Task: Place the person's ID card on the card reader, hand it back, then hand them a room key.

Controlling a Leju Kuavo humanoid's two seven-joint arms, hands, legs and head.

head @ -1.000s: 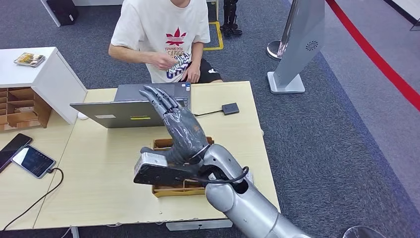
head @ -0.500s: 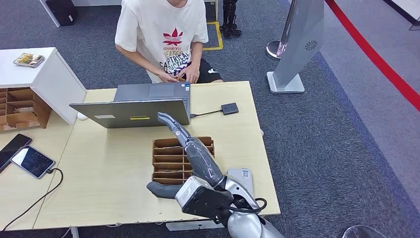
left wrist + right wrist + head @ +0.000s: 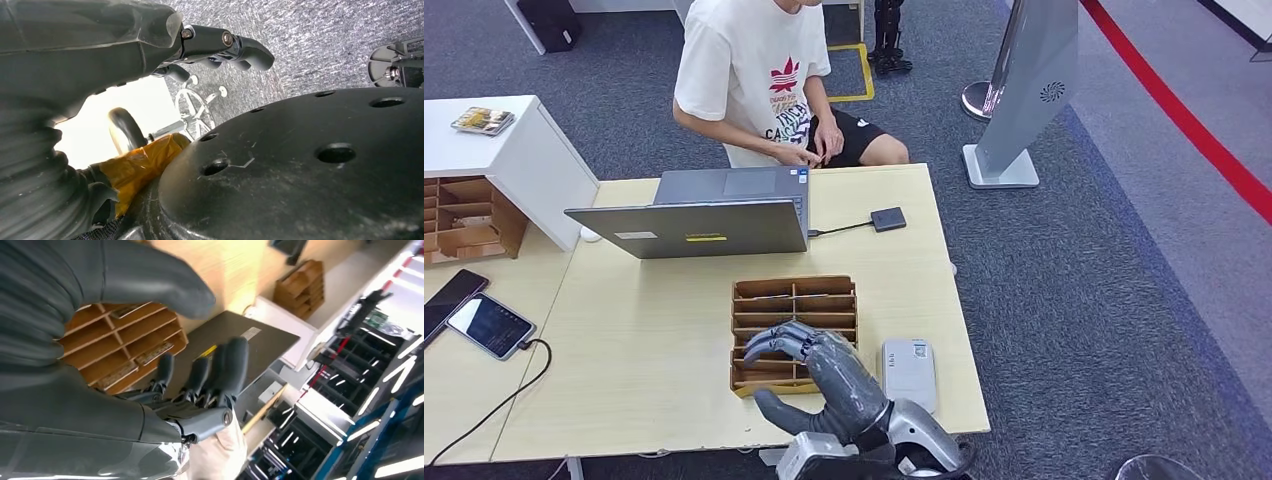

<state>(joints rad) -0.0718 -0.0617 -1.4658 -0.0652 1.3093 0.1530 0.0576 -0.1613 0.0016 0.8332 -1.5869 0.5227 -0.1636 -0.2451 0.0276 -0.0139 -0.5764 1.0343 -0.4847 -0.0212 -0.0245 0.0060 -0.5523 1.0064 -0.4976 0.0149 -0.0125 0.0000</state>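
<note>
Right hand [image 3: 824, 375] hovers palm-down over the wooden card organizer [image 3: 794, 300] near the table's [image 3: 624, 350] front edge, fingers [image 3: 230, 365] loosely spread, holding nothing.

I see my right hand [image 3: 824, 375] low over the table's near edge, palm down, its fingers [image 3: 776, 342] curled loosely and spread apart, its thumb [image 3: 774, 410] out to the side, holding nothing. From its wrist camera my left hand [image 3: 90, 45] shows with its dark fingers [image 3: 235, 45] bent and apart, nothing between them.
</note>
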